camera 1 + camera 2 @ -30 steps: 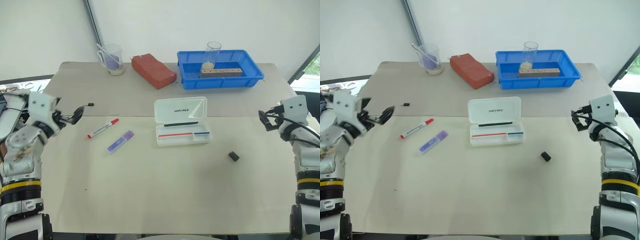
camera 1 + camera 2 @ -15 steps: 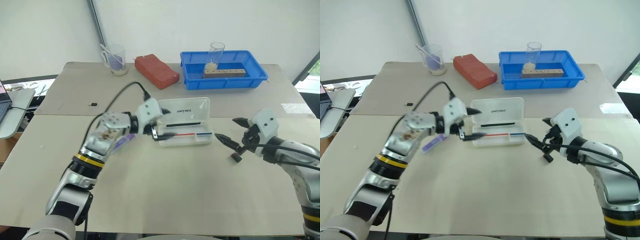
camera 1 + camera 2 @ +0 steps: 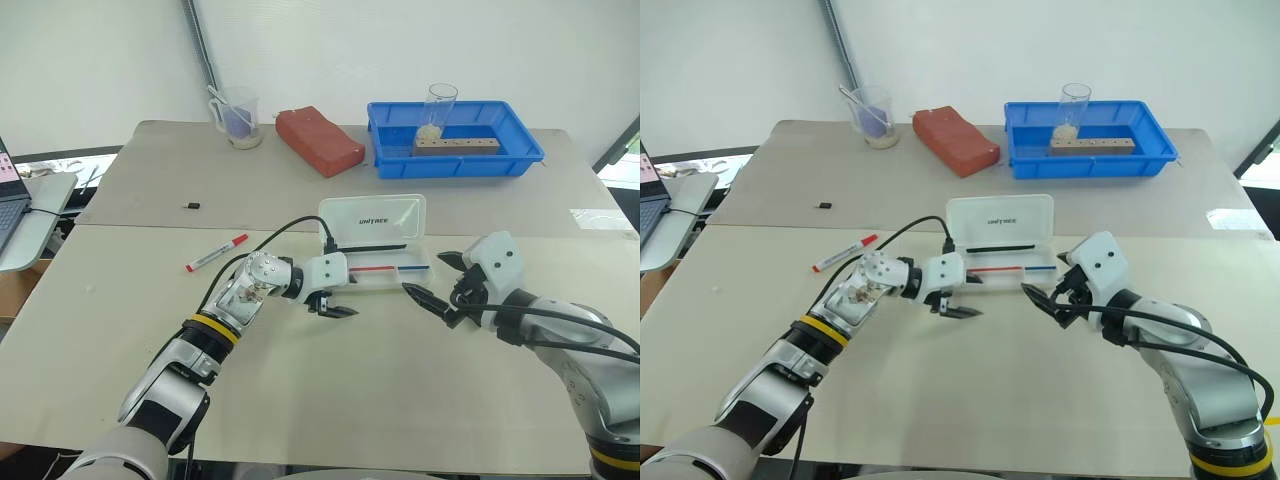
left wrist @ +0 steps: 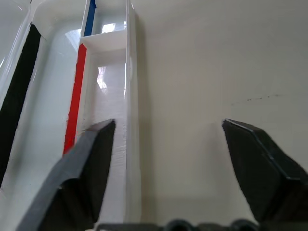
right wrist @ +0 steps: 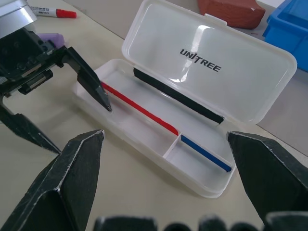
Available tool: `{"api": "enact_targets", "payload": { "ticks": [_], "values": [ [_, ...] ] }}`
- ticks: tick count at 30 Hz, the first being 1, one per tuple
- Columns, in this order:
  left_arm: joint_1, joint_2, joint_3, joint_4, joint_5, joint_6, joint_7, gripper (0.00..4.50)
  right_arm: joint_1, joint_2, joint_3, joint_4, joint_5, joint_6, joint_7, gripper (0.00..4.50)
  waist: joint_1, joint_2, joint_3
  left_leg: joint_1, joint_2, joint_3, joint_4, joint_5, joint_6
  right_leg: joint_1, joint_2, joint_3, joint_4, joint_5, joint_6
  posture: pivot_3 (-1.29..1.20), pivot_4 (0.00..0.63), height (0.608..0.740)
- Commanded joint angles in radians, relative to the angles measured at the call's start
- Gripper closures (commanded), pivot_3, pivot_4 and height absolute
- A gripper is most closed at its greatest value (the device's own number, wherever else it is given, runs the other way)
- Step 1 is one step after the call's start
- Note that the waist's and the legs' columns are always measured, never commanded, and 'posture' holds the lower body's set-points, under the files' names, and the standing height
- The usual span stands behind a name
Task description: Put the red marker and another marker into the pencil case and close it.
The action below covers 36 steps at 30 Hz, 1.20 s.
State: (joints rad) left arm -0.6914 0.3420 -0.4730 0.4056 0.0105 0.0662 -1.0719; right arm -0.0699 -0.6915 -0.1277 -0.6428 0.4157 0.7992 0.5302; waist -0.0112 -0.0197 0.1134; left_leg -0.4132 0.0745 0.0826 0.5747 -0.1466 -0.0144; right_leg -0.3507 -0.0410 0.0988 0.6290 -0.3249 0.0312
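Nothing is packed yet: the case point(image 3: 375, 245) lies lid-up at frame centre, the red marker point(image 3: 215, 253) left of it on the bench point(image 3: 330, 390), the purple marker point(image 5: 49, 37) beside the left claw point(image 3: 333, 304); both claws, right point(image 3: 432, 284) included, gape, grasping nothing.

The left pincer point(image 4: 166, 139) is hanging with its two black fingers point(image 4: 86, 168) spread apart, nothing between them. One finger is sitting over the open case point(image 4: 110, 57), above the tray's inside; the other is over the bare table point(image 4: 216, 62). The case's long front wall is running between the fingers, close to the first. Inside the tray a red strip point(image 4: 74, 91) and a blue strip point(image 4: 91, 17) are lying end to end beside a black strip point(image 4: 19, 82).
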Motion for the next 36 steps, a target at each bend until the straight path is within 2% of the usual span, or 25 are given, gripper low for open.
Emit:
{"api": "enact_targets", "payload": {
  "ticks": [1, 5, 9, 16, 20, 35, 36],
  "values": [
    [-0.031, -0.006, 0.033, 0.013, 0.011, -0.020, 0.012, 2.65, -0.003, 0.004, 0.002, -0.008, -0.009, -0.035, 0.003, 0.00, -0.001, 0.000, 0.000, 0.000, 0.000, 0.000, 0.000, 0.000, 0.000, 0.000, 0.000, 0.000, 0.000, 0.000, 0.000, 0.00, 0.150, 0.740],
    [-0.022, 0.000, 0.046, 0.023, 0.021, -0.023, 0.017, 4.48, -0.004, 0.001, 0.017, 0.017, -0.016, -0.062, 0.019, 0.00, -0.001, 0.000, 0.000, -0.001, 0.000, -0.001, 0.000, 0.000, 0.000, 0.000, 0.000, -0.001, 0.000, 0.000, 0.000, 0.00, 0.150, 0.740],
    [0.009, 0.026, 0.058, -0.034, 0.012, -0.012, -0.010, 4.48, -0.007, -0.017, 0.033, 0.035, -0.017, -0.088, 0.059, 0.00, -0.001, 0.001, 0.000, -0.001, 0.000, -0.001, 0.000, 0.000, 0.001, -0.001, 0.000, -0.001, 0.001, 0.000, 0.000, 0.00, 0.150, 0.740],
    [0.154, 0.128, 0.071, -0.331, -0.043, 0.116, -0.090, 4.48, 0.033, -0.125, 0.042, 0.010, 0.037, -0.116, 0.245, 0.00, -0.002, 0.004, -0.002, -0.001, 0.000, -0.002, 0.000, 0.000, 0.001, 0.000, 0.000, -0.001, 0.001, 0.000, 0.000, 0.00, 0.150, 0.740],
    [0.227, 0.175, 0.071, -0.448, -0.050, 0.152, -0.100, 4.48, 0.045, -0.146, 0.043, -0.005, 0.063, -0.115, 0.294, 0.00, 0.000, 0.003, -0.002, -0.001, 0.000, -0.002, 0.001, 0.001, 0.001, 0.000, 0.000, -0.002, 0.001, 0.000, 0.000, 0.00, 0.150, 0.740],
    [0.276, 0.193, 0.052, -0.494, -0.032, 0.166, -0.070, 4.48, 0.012, -0.133, 0.078, 0.032, 0.036, -0.128, 0.307, 0.00, 0.000, 0.002, -0.001, -0.001, 0.000, -0.004, 0.002, 0.001, 0.002, 0.001, 0.000, -0.002, 0.002, 0.000, 0.000, 0.00, 0.150, 0.740],
    [0.276, 0.195, 0.053, -0.494, -0.032, 0.163, -0.072, 3.86, 0.006, -0.132, 0.081, 0.038, 0.034, -0.130, 0.305, 0.00, 0.001, 0.002, -0.001, -0.001, 0.000, -0.004, 0.002, 0.001, 0.002, 0.001, 0.000, -0.002, 0.001, 0.000, 0.000, 0.00, 0.150, 0.740]
  ]
}}
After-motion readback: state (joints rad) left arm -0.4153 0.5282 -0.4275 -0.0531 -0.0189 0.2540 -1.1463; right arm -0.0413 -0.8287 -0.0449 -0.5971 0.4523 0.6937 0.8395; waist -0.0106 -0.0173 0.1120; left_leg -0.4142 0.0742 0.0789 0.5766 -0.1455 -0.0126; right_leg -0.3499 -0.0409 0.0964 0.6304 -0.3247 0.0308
